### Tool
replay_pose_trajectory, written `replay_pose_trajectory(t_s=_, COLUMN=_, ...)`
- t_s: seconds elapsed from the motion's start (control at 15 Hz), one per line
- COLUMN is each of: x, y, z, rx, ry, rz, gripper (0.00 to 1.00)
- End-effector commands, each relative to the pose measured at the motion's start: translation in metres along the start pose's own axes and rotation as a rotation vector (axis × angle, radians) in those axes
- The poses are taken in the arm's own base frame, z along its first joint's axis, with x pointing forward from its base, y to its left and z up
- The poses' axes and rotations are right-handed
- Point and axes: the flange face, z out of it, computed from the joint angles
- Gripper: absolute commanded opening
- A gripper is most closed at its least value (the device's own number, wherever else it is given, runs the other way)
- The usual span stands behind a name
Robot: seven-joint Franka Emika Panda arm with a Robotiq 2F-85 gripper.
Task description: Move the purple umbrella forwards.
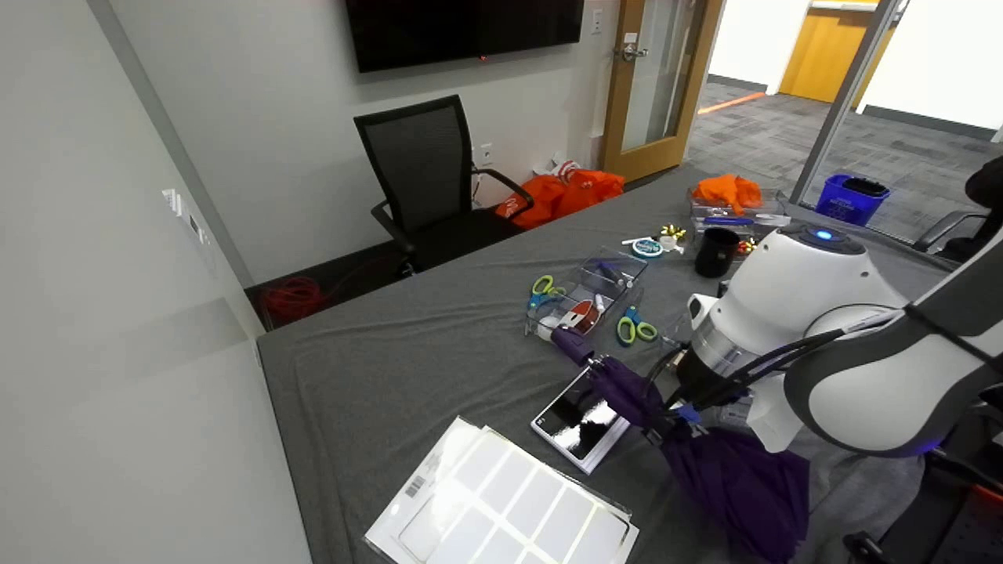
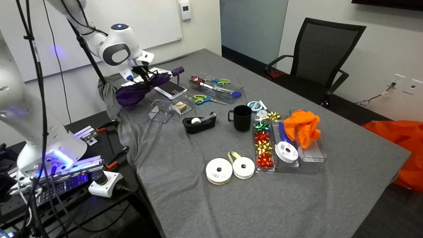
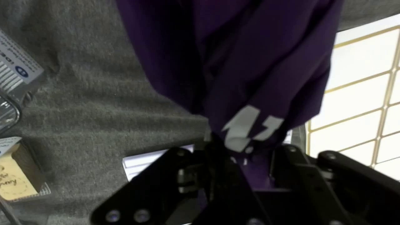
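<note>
The purple umbrella is collapsed, with loose folds at one end and a dark purple handle at the other. It shows in an exterior view and fills the upper middle of the wrist view. My gripper is shut on the umbrella near its middle, between canopy and handle. In both exterior views the gripper is partly hidden by the arm and fabric. The handle part passes over the black tablet. The umbrella appears held above the table; how high is hard to tell.
White label sheets lie beside the tablet. A clear tray with pens stands near the handle end, with scissors beside it. Small clear boxes, a tape dispenser and a black mug stand farther along the table.
</note>
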Motion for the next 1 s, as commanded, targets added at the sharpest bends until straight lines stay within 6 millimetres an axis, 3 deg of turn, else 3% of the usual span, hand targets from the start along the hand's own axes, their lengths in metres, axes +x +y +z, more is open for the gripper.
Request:
replay_pose_trajectory(t_s=0.0, x=-0.013, y=-0.007, z=-0.043, rx=-0.002, ry=-0.042, rz=-0.108, gripper=0.08)
replay_pose_trajectory(t_s=0.13, x=-0.019, y=-0.004, z=-0.064, rx=0.008, ry=-0.094, rz=-0.191, gripper=0.08)
replay_pose_trajectory(t_s=0.33, x=-0.025, y=0.017, z=-0.1, rx=0.03, ry=-0.162, rz=-0.314, gripper=0.08)
replay_pose_trajectory(t_s=0.67, x=-0.03, y=0.091, z=-0.154, rx=-0.004, ry=-0.212, rz=-0.595, gripper=0.08)
replay_pose_trajectory(t_s=0.93, x=-0.032, y=0.151, z=-0.18, rx=-0.027, ry=-0.214, rz=-0.812, gripper=0.08)
